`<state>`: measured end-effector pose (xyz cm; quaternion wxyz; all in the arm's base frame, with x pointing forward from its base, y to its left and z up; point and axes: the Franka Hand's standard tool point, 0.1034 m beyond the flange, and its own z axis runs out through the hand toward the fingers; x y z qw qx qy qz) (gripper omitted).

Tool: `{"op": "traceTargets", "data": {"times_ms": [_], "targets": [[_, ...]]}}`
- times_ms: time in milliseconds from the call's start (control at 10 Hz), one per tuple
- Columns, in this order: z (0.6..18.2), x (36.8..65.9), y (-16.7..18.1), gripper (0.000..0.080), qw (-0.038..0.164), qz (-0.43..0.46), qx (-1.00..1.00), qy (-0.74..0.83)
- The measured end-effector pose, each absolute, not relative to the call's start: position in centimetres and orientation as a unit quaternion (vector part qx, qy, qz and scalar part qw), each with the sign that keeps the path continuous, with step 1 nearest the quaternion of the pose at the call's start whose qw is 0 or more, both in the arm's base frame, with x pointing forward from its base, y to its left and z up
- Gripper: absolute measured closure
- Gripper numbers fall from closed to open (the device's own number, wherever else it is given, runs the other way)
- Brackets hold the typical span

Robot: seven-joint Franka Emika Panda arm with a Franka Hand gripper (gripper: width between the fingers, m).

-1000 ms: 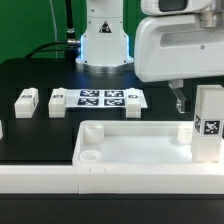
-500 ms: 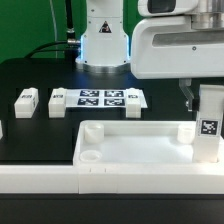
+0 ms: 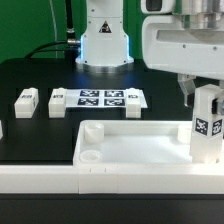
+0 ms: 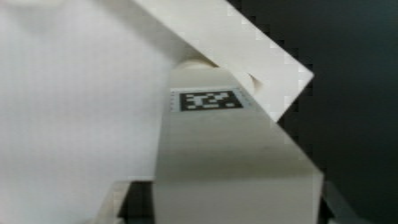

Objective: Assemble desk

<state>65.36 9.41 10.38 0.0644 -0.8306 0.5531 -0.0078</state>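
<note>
The white tray-like desk tabletop (image 3: pixel 135 140) lies near the front, with its raised rim and round corner sockets showing. My gripper (image 3: pixel 204 96) is shut on a white block leg (image 3: pixel 207 128) with a black-and-white marker. It holds the leg upright at the tabletop's corner on the exterior view's right. In the wrist view the leg (image 4: pixel 222 150) fills the middle between my dark fingers (image 4: pixel 121 203), with the tabletop (image 4: pixel 71 100) beneath. Whether the leg's foot touches the socket is hidden. Two more legs (image 3: pixel 25 100) (image 3: pixel 57 102) lie on the black table at the exterior view's left.
The marker board (image 3: pixel 100 98) lies flat behind the tabletop. A long white rail (image 3: pixel 40 178) runs along the front edge. The arm's white base (image 3: pixel 104 40) stands at the back. Part of another white piece (image 3: pixel 1 130) shows at the left edge.
The leg in my gripper has turned in place at the tabletop's corner. The arm's white body has moved slightly to the right.
</note>
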Motion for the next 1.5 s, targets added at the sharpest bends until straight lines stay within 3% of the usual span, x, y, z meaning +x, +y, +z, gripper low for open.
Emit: {"op": "traceTargets", "data": {"times_ms": [200,300,900,1300,1400,1500], "targets": [[10.4,65.2,9.2,0.0504,0.084,0.012,-0.779,0.621],[10.3,64.9,9.4,0.0505,0.073,0.017,-0.779,0.622],[10.4,65.1,10.3,0.0506,0.078,0.033,-0.578,0.812],[10.4,65.2,10.3,0.0495,0.078,0.033,-0.547,0.833],[10.4,65.2,10.3,0.0327,0.079,0.032,-0.553,0.829],[10.4,65.2,10.3,0.0327,0.079,0.032,-0.553,0.829]]}}
